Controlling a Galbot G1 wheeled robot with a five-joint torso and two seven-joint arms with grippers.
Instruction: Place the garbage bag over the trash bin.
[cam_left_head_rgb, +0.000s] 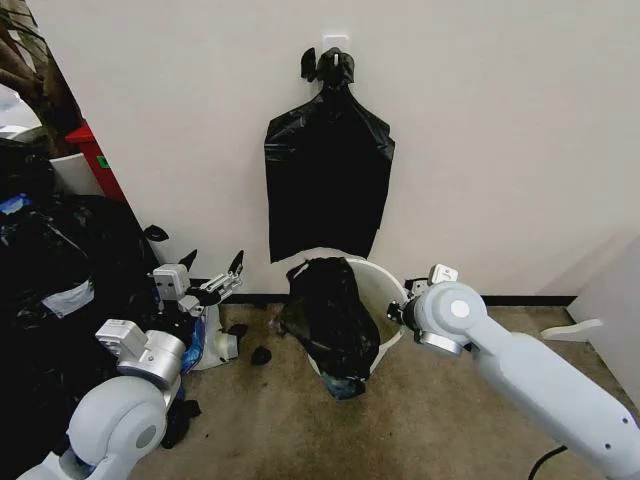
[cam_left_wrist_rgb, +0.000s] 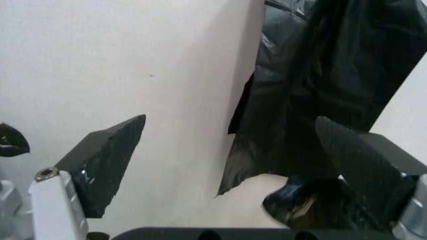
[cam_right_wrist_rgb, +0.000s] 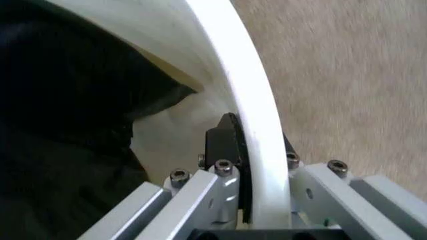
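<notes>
The right pincer (cam_right_wrist_rgb: 257, 197) is clamped on the rim of the bin (cam_right_wrist_rgb: 233, 65), one finger inside the wall and one outside, moving it; that hold looks right for the step, and my advice is to keep it firm and level so the bin does not tip while the bag is worked. The left pincer (cam_left_head_rgb: 222, 280) hovers wide apart and empty, beside the bin and near the wall (cam_left_head_rgb: 500, 120). The bag (cam_left_head_rgb: 330, 315) is draped over the near rim, part hanging outside down the front, part slumped inside; it covers only that one side, so the task is barely begun. To do it well, the free pincer should take a single layer at the mouth's edge, lift it clear, and stretch it across to the bare far rim, without dragging the rest out. Hard to make out: where the bag's mouth lies among the folds; how deep it reaches inside. Farther back a flat bunch of bags (cam_left_head_rgb: 328, 180) hangs knotted on the wall, and a heap of bags (cam_left_head_rgb: 50, 290) lies at the left.
</notes>
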